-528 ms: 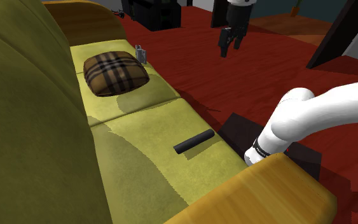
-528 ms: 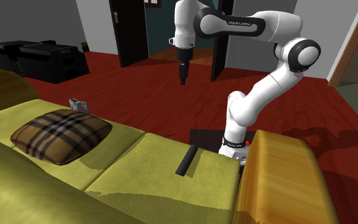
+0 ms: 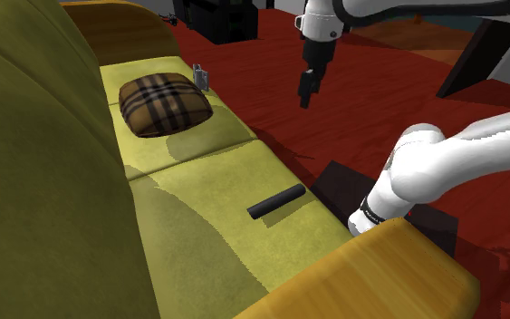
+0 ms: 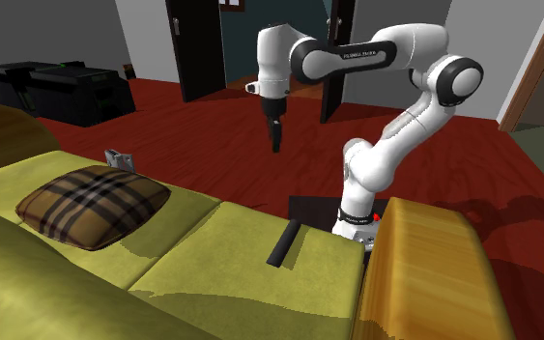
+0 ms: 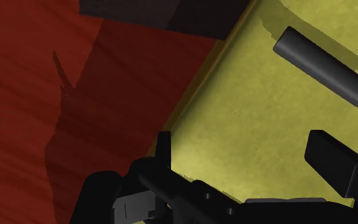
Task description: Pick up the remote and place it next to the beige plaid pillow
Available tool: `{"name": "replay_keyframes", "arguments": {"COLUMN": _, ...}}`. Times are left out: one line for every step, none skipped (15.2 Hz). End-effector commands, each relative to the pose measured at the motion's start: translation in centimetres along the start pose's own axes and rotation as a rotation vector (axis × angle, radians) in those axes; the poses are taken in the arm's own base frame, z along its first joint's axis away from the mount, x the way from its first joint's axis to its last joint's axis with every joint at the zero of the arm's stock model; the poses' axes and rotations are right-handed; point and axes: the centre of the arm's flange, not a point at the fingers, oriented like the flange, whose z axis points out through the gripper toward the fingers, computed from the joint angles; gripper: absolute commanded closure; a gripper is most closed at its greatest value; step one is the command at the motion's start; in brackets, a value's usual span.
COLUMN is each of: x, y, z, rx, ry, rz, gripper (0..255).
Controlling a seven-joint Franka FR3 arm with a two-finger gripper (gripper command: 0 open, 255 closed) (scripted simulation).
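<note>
**A:** Status?

**B:** Approach step, nothing grasped. The gripper (image 3: 307, 92) hangs high over the red floor (image 3: 262, 113), off the sofa's (image 3: 44, 163) front edge. The fingers (image 5: 333, 159) stand apart with nothing between them.

**A:** Remote?

**B:** The remote (image 3: 277, 201) is a dark bar lying flat on the near cushion (image 3: 216, 195), close to the front edge and beside the armrest (image 3: 389, 272). In the wrist view it sits ahead of the gripper, well apart from both fingers.

**A:** Target?

**B:** The pillow (image 3: 165, 104) is on the far cushion (image 3: 198, 138), well apart from the remote. A small grey item (image 3: 201, 77) stands just beside it, towards the front edge.

**A:** Next move?

**B:** My read:
- Bring the gripper in over the sofa and centre it above the remote.
- Turn the wrist so the fingers straddle the narrow width, not the length.
- Descend until the tips bracket the remote just off the cushion, then close.

**A:** Risks?

**B:** The remote is low and flat on a soft seat. Going too shallow likely clips its top, and going too deep digs into the cushion. The armrest is near, so keep the elbow clear. At placement, pick the pillow's open side, away from the grey item.
</note>
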Motion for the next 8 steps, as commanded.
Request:
{"name": "replay_keyframes", "arguments": {"x": 0.9, "y": -1.5, "z": 1.8, "rx": 0.008, "ry": -0.001, "rz": -0.098, "gripper": 0}}
{"name": "replay_keyframes", "arguments": {"x": 1.2, "y": -2.3, "z": 2.8, "rx": 0.012, "ry": -0.002, "rz": -0.145, "gripper": 0}}
{"name": "replay_keyframes", "arguments": {"x": 1.4, "y": -3.1, "z": 3.7, "rx": 0.016, "ry": -0.003, "rz": -0.192, "gripper": 0}}
{"name": "replay_keyframes", "arguments": {"x": 1.6, "y": -4.0, "z": 4.6, "rx": 0.019, "ry": -0.003, "rz": -0.240, "gripper": 0}}
{"name": "replay_keyframes", "arguments": {"x": 1.8, "y": -4.9, "z": 5.6, "rx": 0.023, "ry": -0.004, "rz": -0.287, "gripper": 0}}
{"name": "replay_keyframes", "arguments": {"x": 1.9, "y": -5.8, "z": 6.5, "rx": 0.027, "ry": -0.005, "rz": -0.335, "gripper": 0}}
{"name": "replay_keyframes", "arguments": {"x": 1.9, "y": -6.7, "z": 7.4, "rx": 0.031, "ry": -0.006, "rz": -0.382, "gripper": 0}}
{"name": "replay_keyframes", "arguments": {"x": 1.9, "y": -7.6, "z": 8.3, "rx": 0.035, "ry": -0.007, "rz": -0.429, "gripper": 0}}
